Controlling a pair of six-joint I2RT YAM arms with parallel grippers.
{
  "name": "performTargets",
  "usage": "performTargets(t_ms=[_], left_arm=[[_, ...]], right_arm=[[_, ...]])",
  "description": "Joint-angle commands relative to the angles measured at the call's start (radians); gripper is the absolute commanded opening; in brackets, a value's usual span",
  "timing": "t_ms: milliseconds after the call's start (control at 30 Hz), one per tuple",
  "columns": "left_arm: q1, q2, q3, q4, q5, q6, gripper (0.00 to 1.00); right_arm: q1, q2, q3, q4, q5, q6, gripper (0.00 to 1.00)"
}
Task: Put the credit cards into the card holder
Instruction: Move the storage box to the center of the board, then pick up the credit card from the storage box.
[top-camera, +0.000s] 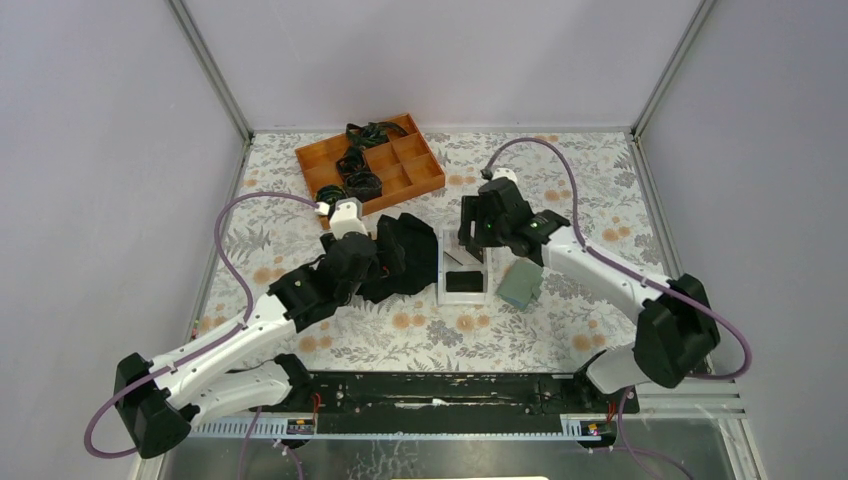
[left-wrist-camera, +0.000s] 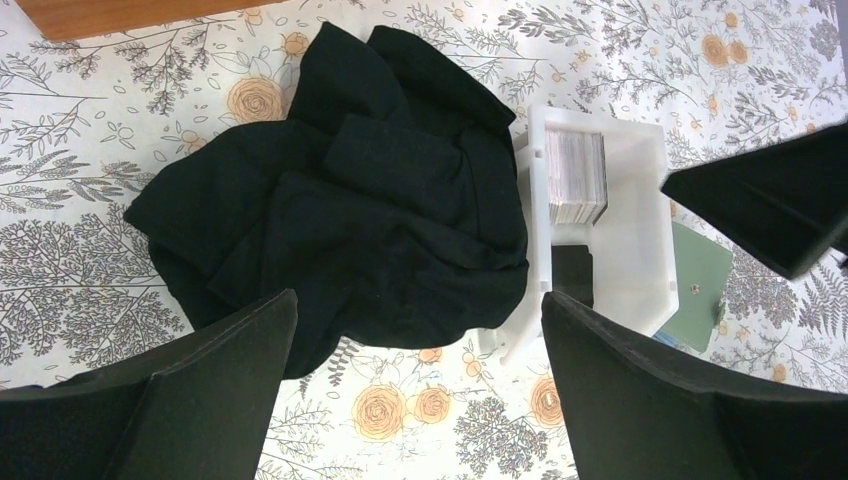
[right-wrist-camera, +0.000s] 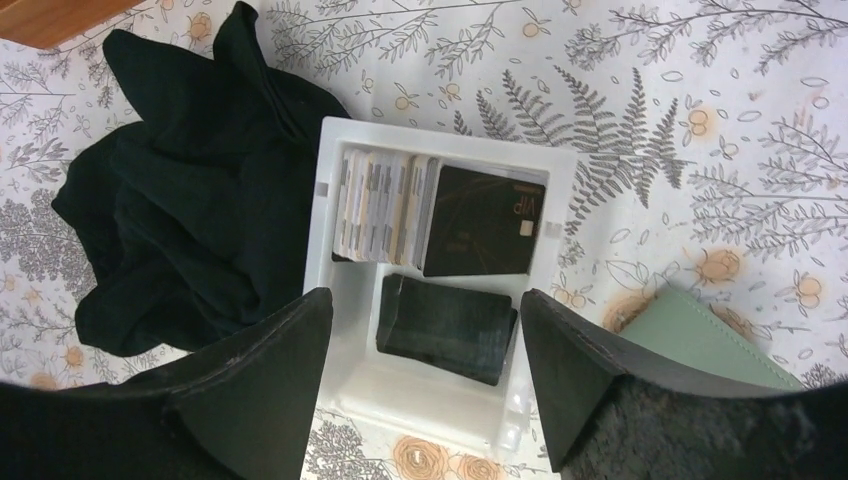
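The credit cards lie in a white tray: a row standing on edge, a black card leaning on it, and a dark stack lying flat. My right gripper hovers open above that flat stack, touching nothing. The sage-green card holder lies on the table just right of the tray, also seen from above. My left gripper stands open over a black cloth, left of the tray.
A crumpled black cloth presses against the tray's left wall. An orange compartment box with black items sits at the back left. The enclosure's walls and metal posts ring the flowered table.
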Motion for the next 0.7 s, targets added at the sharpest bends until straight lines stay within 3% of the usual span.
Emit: performTargets(t_ms=[0, 367, 667], left_arm=[[-0.009, -0.011, -0.002, 0.001, 0.02, -0.007, 1.0], [-0.011, -0.007, -0.012, 0.019, 0.054, -0.008, 1.0], [-0.016, 0.023, 0.0, 0.033, 0.067, -0.019, 1.0]], right_arm=[[0.014, 0.072, 0.099, -0.005, 0.02, -0.026, 0.77], [0.012, 0.217, 0.201, -0.044, 0.043, -0.014, 0.77], [-0.008, 0.278, 0.18, -0.036, 0.008, 0.001, 0.77]])
